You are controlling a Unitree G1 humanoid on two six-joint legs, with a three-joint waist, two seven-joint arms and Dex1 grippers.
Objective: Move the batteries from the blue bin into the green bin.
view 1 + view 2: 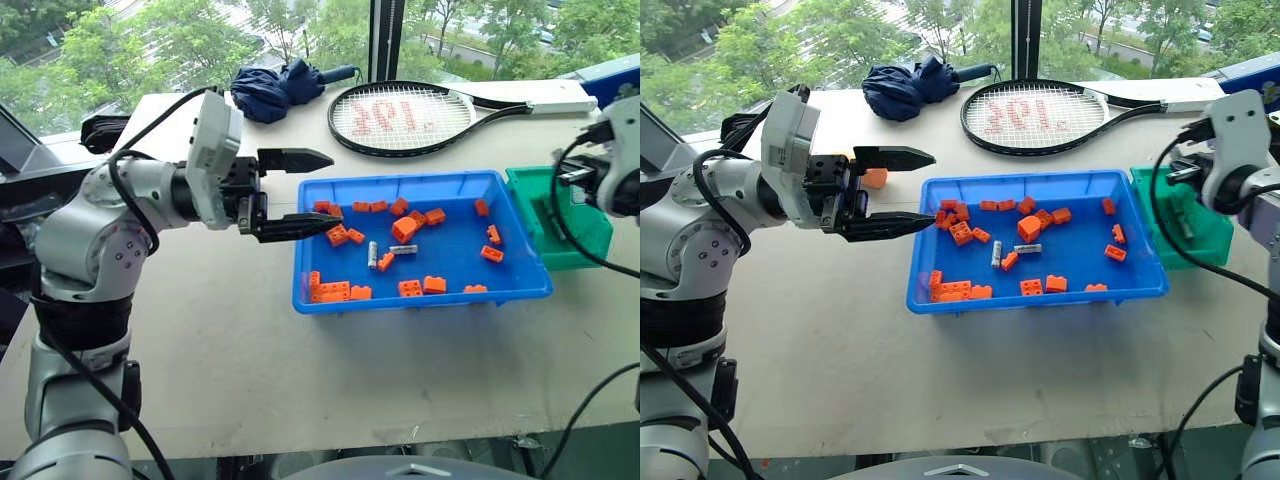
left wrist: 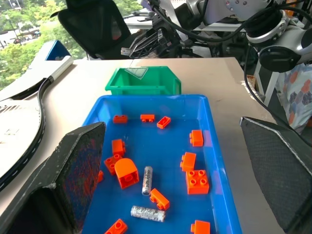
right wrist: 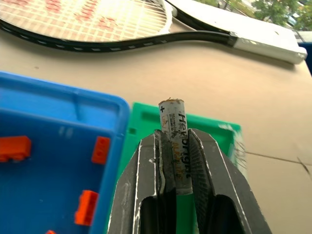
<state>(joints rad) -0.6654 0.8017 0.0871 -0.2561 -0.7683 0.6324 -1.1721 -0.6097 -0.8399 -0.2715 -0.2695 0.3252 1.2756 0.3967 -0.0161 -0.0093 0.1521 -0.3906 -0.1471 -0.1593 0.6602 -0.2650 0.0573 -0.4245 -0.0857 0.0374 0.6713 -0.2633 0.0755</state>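
by the window, on the tan table (image 1: 230, 360), your right gripper (image 3: 174, 161) pinched a battery (image 3: 173, 141) over the green bin (image 3: 146, 122); left gripper (image 1: 300, 192) gaped wide. releasing early risked missing.

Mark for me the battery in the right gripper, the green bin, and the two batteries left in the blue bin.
held battery (image 3: 173, 127): right wrist view, printed label.
green bin (image 1: 580, 240): left eye view, outer wall.
upright battery (image 2: 146, 180): left wrist view, mid-body.
crosswise battery (image 2: 147, 213): left wrist view, mid-body.
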